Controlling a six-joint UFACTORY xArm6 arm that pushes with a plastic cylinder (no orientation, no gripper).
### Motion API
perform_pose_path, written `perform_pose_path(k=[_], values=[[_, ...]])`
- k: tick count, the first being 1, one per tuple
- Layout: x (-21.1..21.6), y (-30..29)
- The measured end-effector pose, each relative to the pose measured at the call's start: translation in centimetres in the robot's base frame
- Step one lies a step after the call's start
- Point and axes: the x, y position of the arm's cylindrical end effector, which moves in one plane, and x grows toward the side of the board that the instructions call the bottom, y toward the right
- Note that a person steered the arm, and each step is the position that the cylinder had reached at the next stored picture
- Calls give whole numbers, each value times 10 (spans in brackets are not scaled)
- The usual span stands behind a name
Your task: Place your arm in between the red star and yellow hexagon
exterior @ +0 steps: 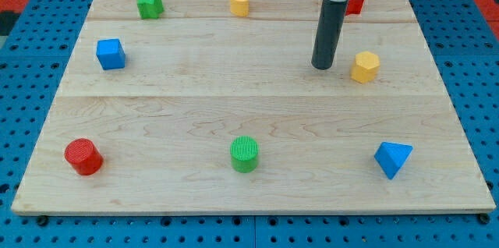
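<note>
The yellow hexagon (pixel 365 67) lies at the right of the wooden board (pixel 234 115). A red block (pixel 355 5), mostly hidden behind the arm, sits near the top right; its shape cannot be made out. My tip (pixel 323 67) rests on the board just left of the yellow hexagon, with a small gap, and below the red block.
A green star-like block (pixel 149 4) and a yellow cylinder-like block (pixel 239 2) sit along the top. A blue cube (pixel 110 54) is at the left. A red cylinder (pixel 83 157), a green cylinder (pixel 244 154) and a blue triangular block (pixel 392 159) line the bottom.
</note>
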Motion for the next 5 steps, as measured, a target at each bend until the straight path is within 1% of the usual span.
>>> perform_pose_path(k=[2,3,4,5], values=[[0,-10],[7,-48],[3,-60],[-23,-45]])
